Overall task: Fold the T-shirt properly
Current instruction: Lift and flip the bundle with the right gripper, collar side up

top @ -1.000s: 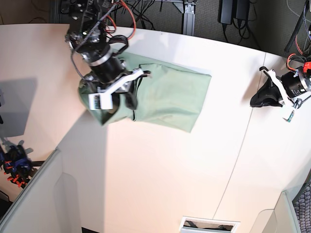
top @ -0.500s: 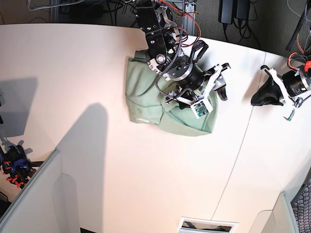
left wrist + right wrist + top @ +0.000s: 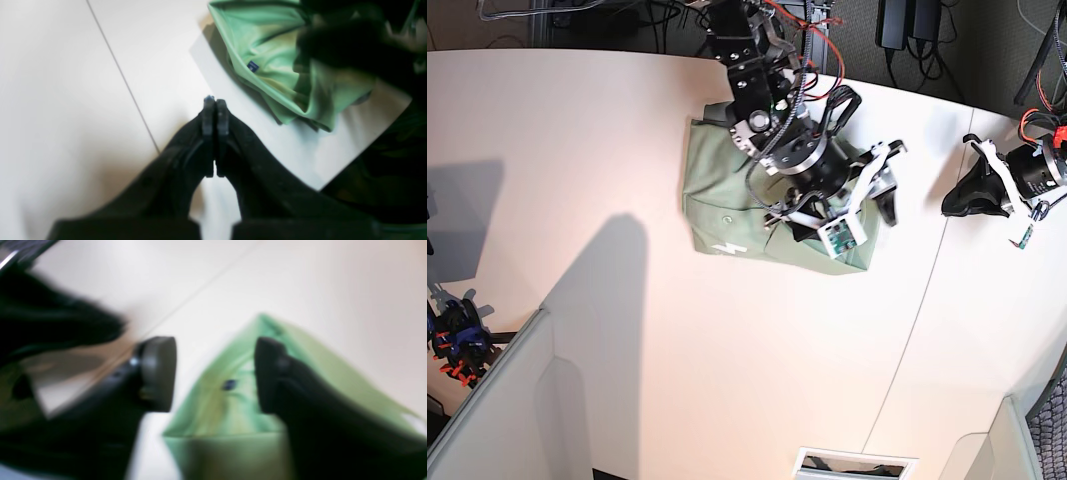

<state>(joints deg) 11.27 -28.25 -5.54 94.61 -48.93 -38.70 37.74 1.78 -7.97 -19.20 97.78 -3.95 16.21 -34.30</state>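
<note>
The pale mint-green T-shirt (image 3: 722,190) lies folded in a compact bundle at the table's back middle. My right gripper (image 3: 845,212) hovers over its right edge. In the right wrist view my right gripper (image 3: 213,373) is open, with the T-shirt (image 3: 217,416) below the gap and nothing held; the view is blurred. My left gripper (image 3: 972,197) is shut and empty, hovering above the table to the right of the shirt. In the left wrist view my left gripper (image 3: 213,106) is shut, apart from the T-shirt (image 3: 273,66) at the upper right.
A thin seam (image 3: 927,300) runs down the white table between the shirt and the left gripper. Cables (image 3: 727,20) crowd the back edge. A grey panel (image 3: 497,420) and a blue-orange clamp (image 3: 452,340) stand at the lower left. A slot (image 3: 857,463) sits at the front edge.
My right arm swept from the shirt's left end to its right end, carrying cloth over and folding it. Its gripper now stands open. The left arm has not moved.
</note>
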